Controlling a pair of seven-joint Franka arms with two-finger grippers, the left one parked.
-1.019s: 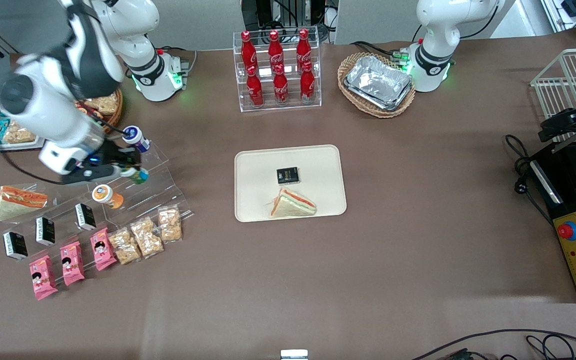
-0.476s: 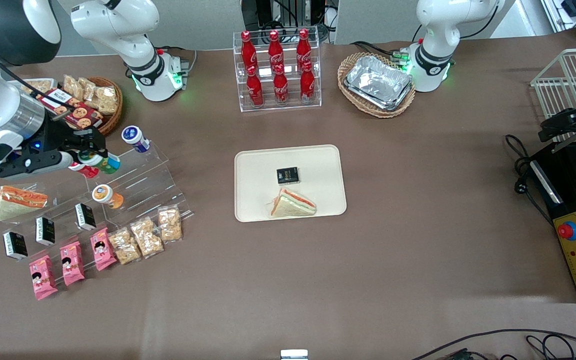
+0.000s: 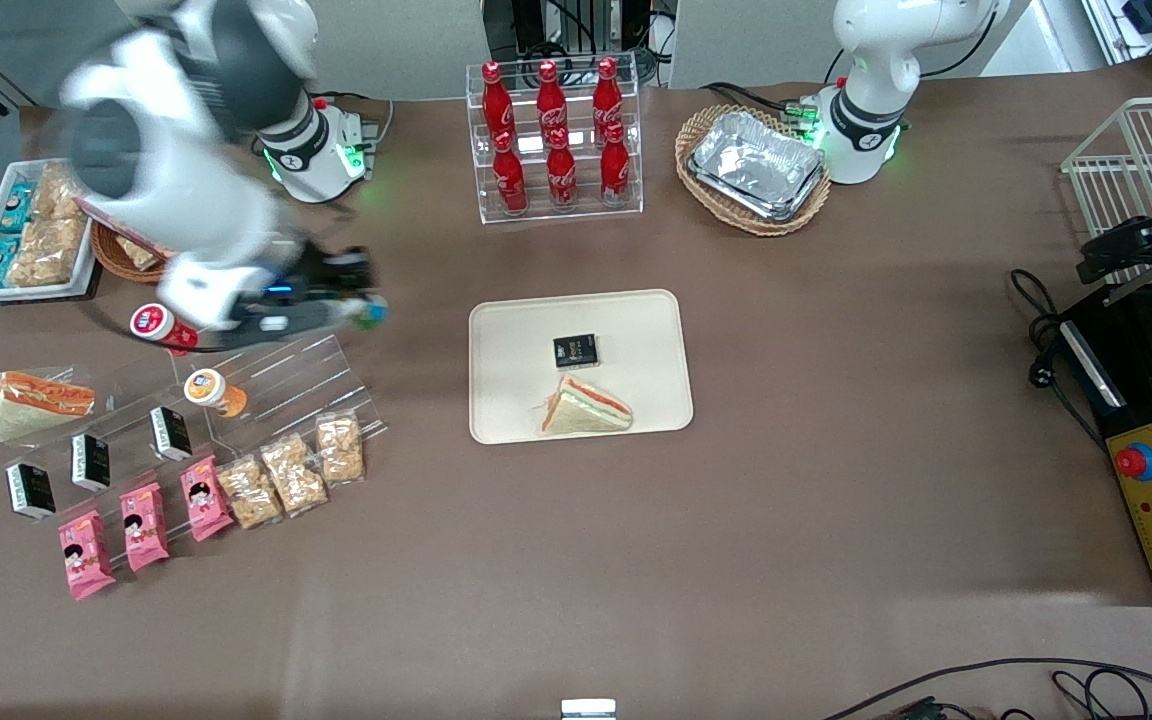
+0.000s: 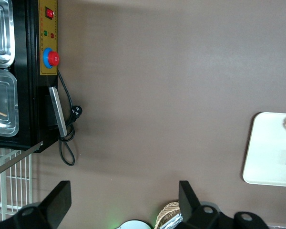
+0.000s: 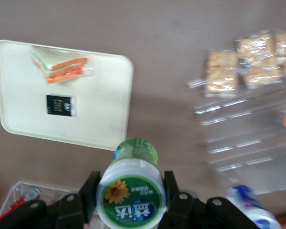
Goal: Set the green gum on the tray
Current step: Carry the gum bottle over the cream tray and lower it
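I'm carrying green gum (image 5: 133,183) toward tray (image 3: 636,320); gripper (image 5: 131,195) is pinching its smooth, light body just under the lid (slip risk).

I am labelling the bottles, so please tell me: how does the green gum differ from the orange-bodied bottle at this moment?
The green gum has a green body; the orange-bodied bottle has an orange one. The green gum is held clamped in the gripper, above the table between the clear stepped stand and the tray; the orange-bodied bottle rests on that stand, untouched. The green gum's lid shows a sunflower mark; the other lid's mark is orange. Both are small cylinders with white round lids.
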